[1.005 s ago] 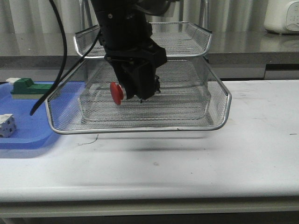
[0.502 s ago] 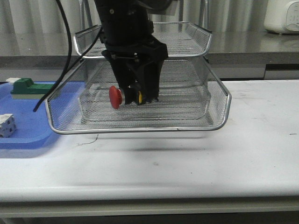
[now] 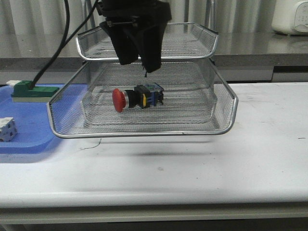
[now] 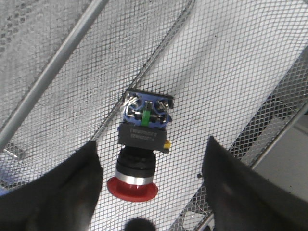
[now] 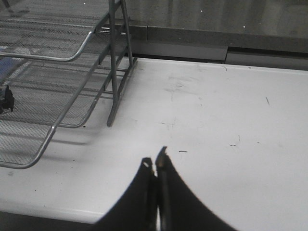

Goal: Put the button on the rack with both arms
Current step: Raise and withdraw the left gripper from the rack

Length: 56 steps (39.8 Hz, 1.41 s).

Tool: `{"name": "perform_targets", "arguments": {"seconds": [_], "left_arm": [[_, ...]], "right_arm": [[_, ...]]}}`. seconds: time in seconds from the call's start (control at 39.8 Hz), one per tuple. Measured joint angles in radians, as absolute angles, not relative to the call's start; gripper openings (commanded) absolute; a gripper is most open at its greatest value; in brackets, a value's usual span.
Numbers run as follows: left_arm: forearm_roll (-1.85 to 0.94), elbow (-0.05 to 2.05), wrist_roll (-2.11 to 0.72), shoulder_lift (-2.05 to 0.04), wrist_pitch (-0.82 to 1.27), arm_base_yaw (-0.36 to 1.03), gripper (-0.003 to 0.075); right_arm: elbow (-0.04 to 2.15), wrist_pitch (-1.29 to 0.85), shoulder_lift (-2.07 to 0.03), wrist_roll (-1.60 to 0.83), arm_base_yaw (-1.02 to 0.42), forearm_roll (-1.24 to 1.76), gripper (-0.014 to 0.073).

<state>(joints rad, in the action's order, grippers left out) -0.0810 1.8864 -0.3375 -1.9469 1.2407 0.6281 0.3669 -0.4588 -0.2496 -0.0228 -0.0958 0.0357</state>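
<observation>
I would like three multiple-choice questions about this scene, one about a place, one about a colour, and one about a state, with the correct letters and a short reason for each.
1. Where does the small push-button with the mushroom cap lie?
A. on the flat blue plastic tray
B. on a mesh tier of the silver wire rack
C. on the bare white table

2. Which colour is its cap?
A. red
B. green
C. white

3. In which state is the left end effector?
A. shut on the button
B. open, above the button
C. out of view

Answers:
1 B, mesh lies under the button in the left wrist view.
2 A, the cap shows red in both views.
3 B, the fingers stand apart on either side of the button, not touching it.
</observation>
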Motion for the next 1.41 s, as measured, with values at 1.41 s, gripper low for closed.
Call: {"name": "perform_targets", "arguments": {"seconds": [1.41], "left_arm": [[-0.071,0.550,-0.138,-0.549,0.576,0.200,-0.0019]], "right_arm": [[0.367,-0.459,-0.250,-0.023,-0.096,0.036,-0.0060]]}}
